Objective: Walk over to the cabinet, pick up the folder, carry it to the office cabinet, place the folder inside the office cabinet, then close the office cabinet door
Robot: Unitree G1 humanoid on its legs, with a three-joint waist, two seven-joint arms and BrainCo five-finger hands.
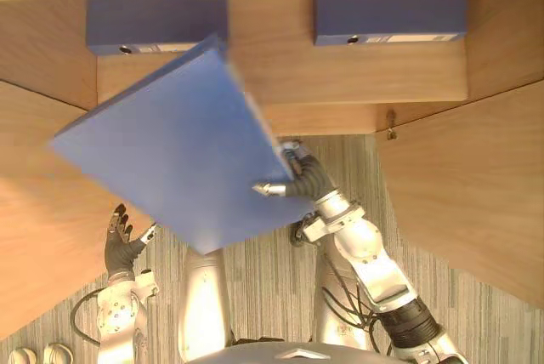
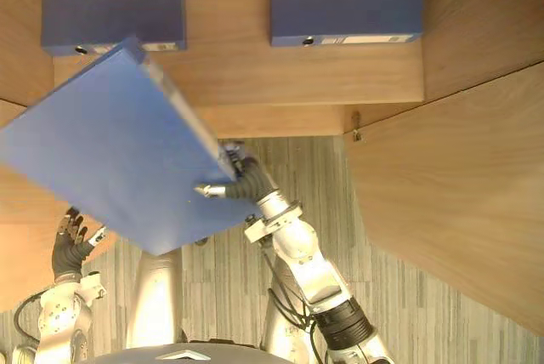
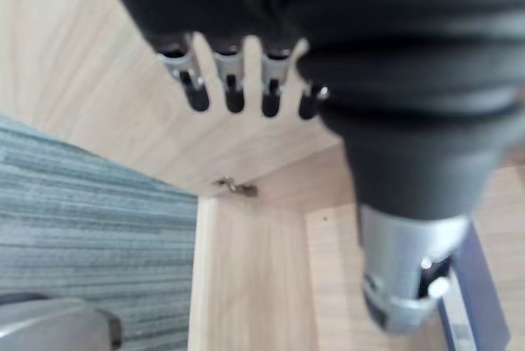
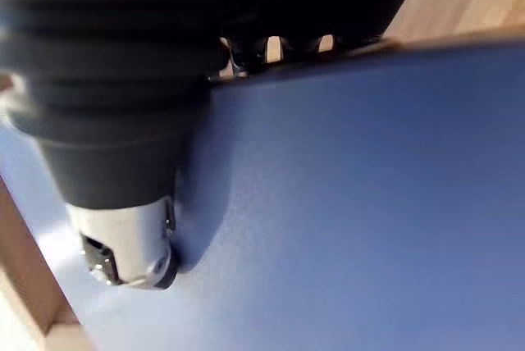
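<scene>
A large blue folder (image 1: pixel 183 151) hangs tilted in front of the open wooden cabinet (image 1: pixel 340 83). My right hand (image 1: pixel 299 179) is shut on its lower right edge, thumb (image 4: pixel 131 244) pressed on the blue cover (image 4: pixel 353 203) and fingers behind the edge. The folder's upper corner reaches up to the shelf. My left hand (image 1: pixel 121 241) is low at the left, near the left door, fingers straight and holding nothing; its fingers (image 3: pixel 234 88) point at bare wood in the left wrist view.
Two blue folders (image 1: pixel 157 19) (image 1: pixel 389 11) lie on the cabinet's shelf at the back. Open wooden doors (image 1: pixel 463 194) (image 1: pixel 42 211) flank the opening on both sides. Grey striped carpet (image 1: pixel 272 279) lies below. A metal hinge (image 1: pixel 391 126) sits on the right panel.
</scene>
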